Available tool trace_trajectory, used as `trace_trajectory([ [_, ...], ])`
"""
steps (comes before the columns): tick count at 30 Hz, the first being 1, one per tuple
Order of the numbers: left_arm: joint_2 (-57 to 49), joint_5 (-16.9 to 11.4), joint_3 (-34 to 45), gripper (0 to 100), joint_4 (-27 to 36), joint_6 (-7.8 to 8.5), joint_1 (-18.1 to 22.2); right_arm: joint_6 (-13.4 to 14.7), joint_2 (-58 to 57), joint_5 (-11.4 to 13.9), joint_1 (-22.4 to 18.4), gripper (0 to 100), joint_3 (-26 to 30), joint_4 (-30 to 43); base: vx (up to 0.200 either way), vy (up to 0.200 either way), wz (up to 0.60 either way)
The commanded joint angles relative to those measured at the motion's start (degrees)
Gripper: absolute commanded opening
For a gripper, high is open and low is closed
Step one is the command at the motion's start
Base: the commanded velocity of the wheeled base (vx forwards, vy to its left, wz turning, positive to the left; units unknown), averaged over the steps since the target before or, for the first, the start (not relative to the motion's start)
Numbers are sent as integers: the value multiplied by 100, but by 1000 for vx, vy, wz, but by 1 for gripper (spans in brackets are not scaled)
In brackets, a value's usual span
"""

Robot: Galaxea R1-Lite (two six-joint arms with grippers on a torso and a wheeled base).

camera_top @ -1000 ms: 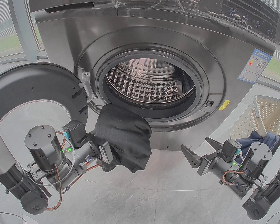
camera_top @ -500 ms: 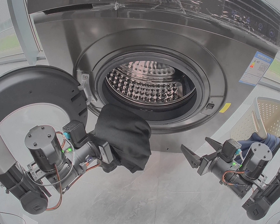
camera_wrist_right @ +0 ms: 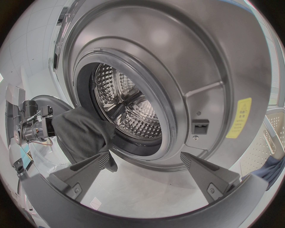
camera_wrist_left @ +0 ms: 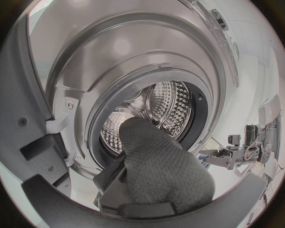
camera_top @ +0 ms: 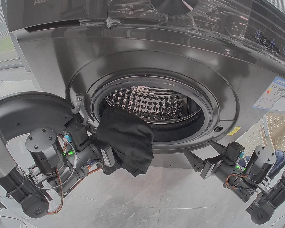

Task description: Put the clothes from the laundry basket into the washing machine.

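Note:
A black garment [camera_top: 127, 141] hangs from my left gripper [camera_top: 116, 161], which is shut on it, its fingers hidden under the cloth. The garment's top edge lies at the lower left rim of the washing machine's open drum [camera_top: 150, 103]. In the left wrist view the black garment [camera_wrist_left: 160, 166] covers the lower part of the drum [camera_wrist_left: 169, 101] mouth. To the right, below the door ring, my right gripper [camera_top: 198, 149] stands open and empty, its two fingers [camera_wrist_right: 89, 172] spread wide. The laundry basket [camera_top: 280, 126] stands at the far right with blue clothes [camera_top: 282, 159] in it.
The machine's round door [camera_top: 27, 112] is swung open to the left, just behind my left arm. The grey tiled floor [camera_top: 161, 203] lies bare in front of the machine. The right wrist view shows the basket [camera_wrist_right: 267, 139] close beside the machine's front panel.
The whole head view has shifted: the machine now looks nearer and larger. The black garment, already over the door ring earlier, now overlaps more of the drum's lower left rim. The right gripper stays open.

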Motion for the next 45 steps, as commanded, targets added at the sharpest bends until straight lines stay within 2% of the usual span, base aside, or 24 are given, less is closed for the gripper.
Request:
trace_trajectory([
  [1, 23, 3, -1, 0, 1, 6, 0, 0, 8, -2, 8, 100, 13, -1, 0, 0, 0],
  [7, 32, 3, 34, 0, 1, 14, 9, 0, 8, 7, 8, 100, 74, -1, 0, 0, 0],
  [13, 32, 3, 34, 0, 1, 6, 0, 0, 8, 16, 52, 100, 101, -1, 0, -200, 0],
  [25, 67, 3, 34, 0, 1, 14, 0, 0, 8, 60, 517, 100, 646, -1, 0, 0, 0],
  [35, 129, 12, -54, 0, -8, 6, 18, 18, 192, 60, 702, 100, 725, -1, 0, 0, 0],
  [41, 252, 3, -423, 0, 1, -12, 27, 44, 228, 25, 1010, 100, 707, -10, 0, 0, 0],
  [43, 384, -6, -695, 0, 10, 23, 27, 53, 280, 16, 1054, 100, 716, -10, 0, 0, 0],
  [45, 647, -58, -1179, 0, 10, 199, 44, 53, 316, 16, 1054, 100, 716, -10, 0, 0, 0],
])
